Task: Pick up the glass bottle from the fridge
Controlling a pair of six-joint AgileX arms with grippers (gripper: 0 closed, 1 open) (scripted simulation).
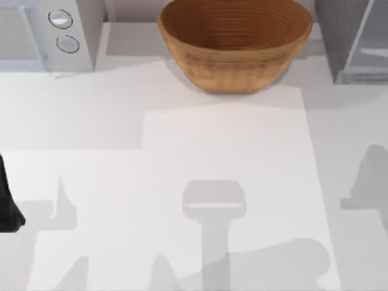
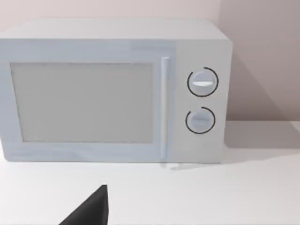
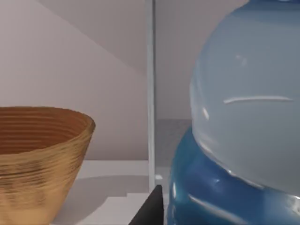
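Right up against the bottle (image 3: 248, 122) by the fridge (image 1: 351, 42) to get it out, right claw's grip too hidden to tell, left arm (image 1: 9, 200) waiting aside.

White table (image 1: 182, 182) with grey shadow patches. Woven bowl (image 1: 235, 45), golden brown, ringed with fine horizontal ribbing; top centre of top view. White microwave (image 2: 112, 91), pale grey door panel, two round dials with dark rings; upper left of top view. Fridge (image 1: 354, 39), dark grey with lighter glassy front panel; upper right. Glass bottle (image 3: 248, 108), pale bluish translucent body, bright blue lower part below it in right wrist view. Pinkish-beige wall (image 3: 93, 61).
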